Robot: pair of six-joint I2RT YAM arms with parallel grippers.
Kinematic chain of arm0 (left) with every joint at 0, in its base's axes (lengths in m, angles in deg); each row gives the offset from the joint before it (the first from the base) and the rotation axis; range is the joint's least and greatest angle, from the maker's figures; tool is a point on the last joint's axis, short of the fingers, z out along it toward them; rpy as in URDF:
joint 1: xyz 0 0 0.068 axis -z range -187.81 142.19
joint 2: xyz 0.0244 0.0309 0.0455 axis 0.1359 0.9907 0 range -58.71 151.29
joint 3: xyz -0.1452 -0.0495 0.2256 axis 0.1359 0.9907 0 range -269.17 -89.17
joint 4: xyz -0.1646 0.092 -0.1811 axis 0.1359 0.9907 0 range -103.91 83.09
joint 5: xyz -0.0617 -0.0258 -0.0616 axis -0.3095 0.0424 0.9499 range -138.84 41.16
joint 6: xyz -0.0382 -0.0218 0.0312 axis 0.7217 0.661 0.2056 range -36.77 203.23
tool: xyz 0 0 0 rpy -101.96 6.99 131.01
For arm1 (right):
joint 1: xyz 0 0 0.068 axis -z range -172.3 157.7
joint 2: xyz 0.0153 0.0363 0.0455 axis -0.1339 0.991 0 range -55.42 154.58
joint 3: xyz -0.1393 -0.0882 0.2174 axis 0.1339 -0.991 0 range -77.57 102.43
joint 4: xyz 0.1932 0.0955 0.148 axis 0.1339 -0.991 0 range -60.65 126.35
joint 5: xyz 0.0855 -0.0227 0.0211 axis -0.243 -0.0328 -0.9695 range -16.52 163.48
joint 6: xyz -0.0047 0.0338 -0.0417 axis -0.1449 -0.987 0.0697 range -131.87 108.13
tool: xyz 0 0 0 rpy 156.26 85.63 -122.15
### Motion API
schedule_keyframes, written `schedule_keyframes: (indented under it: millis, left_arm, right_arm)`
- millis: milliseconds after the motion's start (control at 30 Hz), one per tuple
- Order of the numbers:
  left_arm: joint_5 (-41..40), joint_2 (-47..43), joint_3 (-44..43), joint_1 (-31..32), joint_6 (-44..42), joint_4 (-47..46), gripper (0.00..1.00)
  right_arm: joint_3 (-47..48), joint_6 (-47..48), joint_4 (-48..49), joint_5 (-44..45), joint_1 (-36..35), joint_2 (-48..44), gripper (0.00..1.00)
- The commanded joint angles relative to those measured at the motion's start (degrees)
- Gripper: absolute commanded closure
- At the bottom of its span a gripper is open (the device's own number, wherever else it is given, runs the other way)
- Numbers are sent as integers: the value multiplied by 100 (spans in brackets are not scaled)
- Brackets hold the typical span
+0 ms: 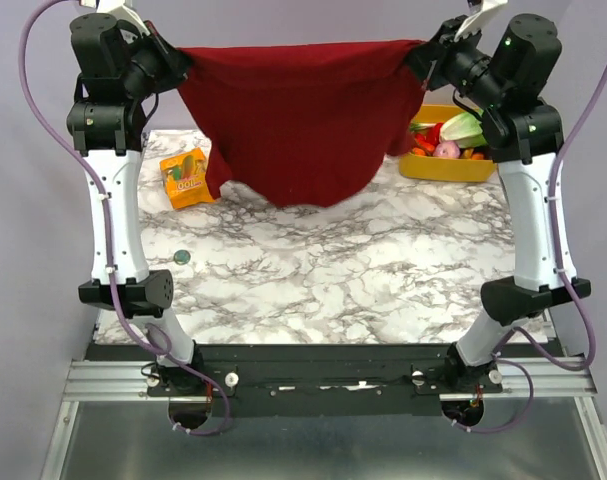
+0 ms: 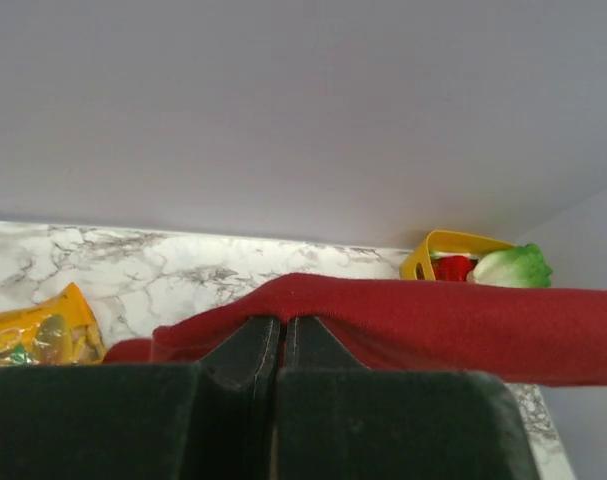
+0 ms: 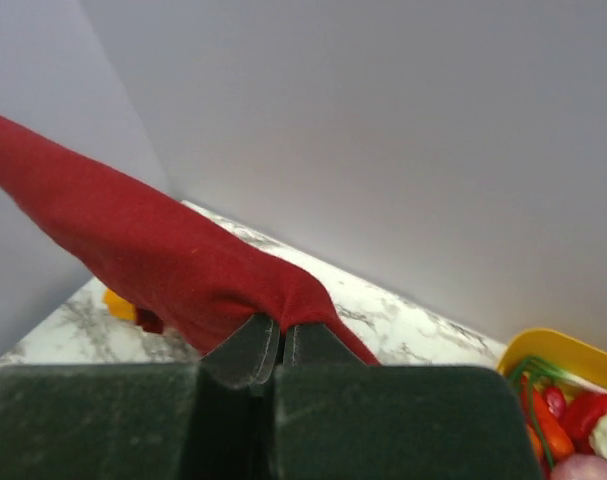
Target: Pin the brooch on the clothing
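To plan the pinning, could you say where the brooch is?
In the top view, the brooch lies on the table, left side, just below the orange packet.

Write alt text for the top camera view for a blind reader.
The left gripper and right gripper hold a dark red shirt stretched between them over a marble table. A tiny brooch lies on the table's left side; an orange packet and a yellow basket of vegetables sit behind.
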Motion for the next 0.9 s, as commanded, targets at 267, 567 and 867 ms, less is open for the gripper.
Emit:
schedule_keyframes:
  millis: [267, 567, 867]
  left_arm:
    - [-95, -2947, 4859, 280, -163, -1170, 100]
    - [-228, -4556, 8726, 984, 223, -854, 100]
    - [-588, -5261, 9735, 1652, 891, 103, 100]
  right_arm:
    - [-5298, -587, 605, -114, 35, -3337, 99]
    - [-9415, -1721, -466, -44, 35, -5089, 99]
    - [-9557, -2715, -2075, 177, 0, -5240, 99]
